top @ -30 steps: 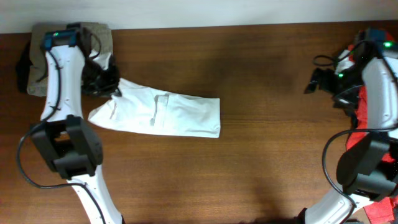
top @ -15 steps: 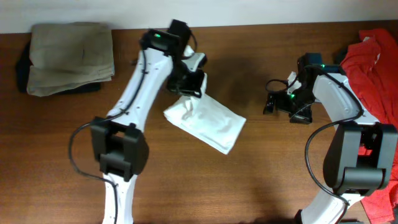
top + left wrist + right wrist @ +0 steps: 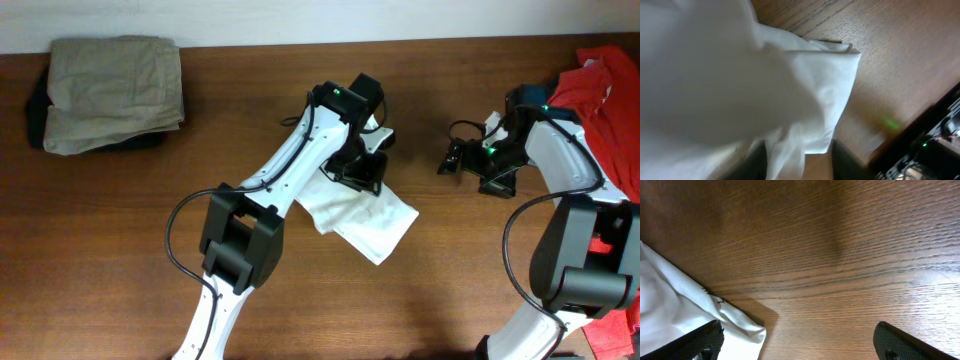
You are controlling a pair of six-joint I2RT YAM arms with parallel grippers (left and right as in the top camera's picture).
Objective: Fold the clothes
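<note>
Carried well to the right of the khaki trousers (image 3: 110, 90), the white shirt (image 3: 368, 218) is now only part folded, the rest loose and raised at the left gripper; a second ago it lay stretched long just beside them. The left gripper (image 3: 362, 168) sits over the shirt's far edge; the right gripper (image 3: 455, 160) waits further right again, spread wide and empty. The step looks like release after the fold; next the left arm must lift straight off without dragging cloth. The overhead hides the left jaws; its wrist view shows them part-spread, cloth slack between.
</note>
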